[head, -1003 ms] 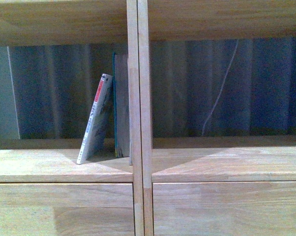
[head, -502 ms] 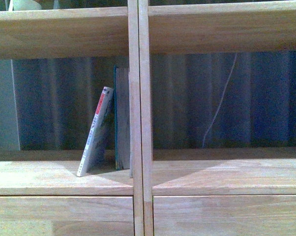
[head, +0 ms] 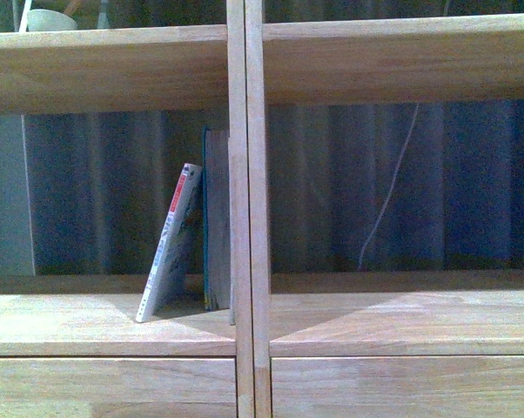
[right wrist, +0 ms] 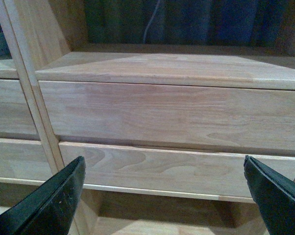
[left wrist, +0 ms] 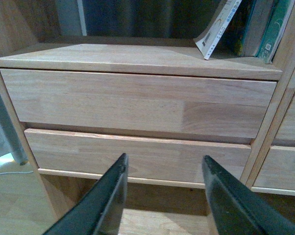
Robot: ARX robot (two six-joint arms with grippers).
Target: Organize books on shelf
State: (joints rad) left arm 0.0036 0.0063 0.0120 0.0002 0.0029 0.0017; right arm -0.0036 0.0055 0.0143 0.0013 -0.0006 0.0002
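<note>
1. While the front view is showing no arm at all, the light natural-wood bookcase (head: 245,209) is filling the frame, and the thin white paperback with the red-and-white spine (head: 170,252) is leaning rightward in the left compartment, its top tipping toward the taller teal-edged book (head: 215,218), which is standing upright against the central divider. I judge both books to be already shelved, with only the straightening of the paperback left.
2. Seen from the left wrist, the left gripper (left wrist: 163,196) is hanging low before the plain drawer fronts (left wrist: 137,105), its jaws parted and holding nothing; the paperback's lower corner (left wrist: 215,34) is peeking in on the shelf above.
3. Seen from the right wrist, the right gripper (right wrist: 164,196) is facing the right column's drawers (right wrist: 172,115), its jaws spread wide and holding nothing; the compartment above is showing no books.
</note>
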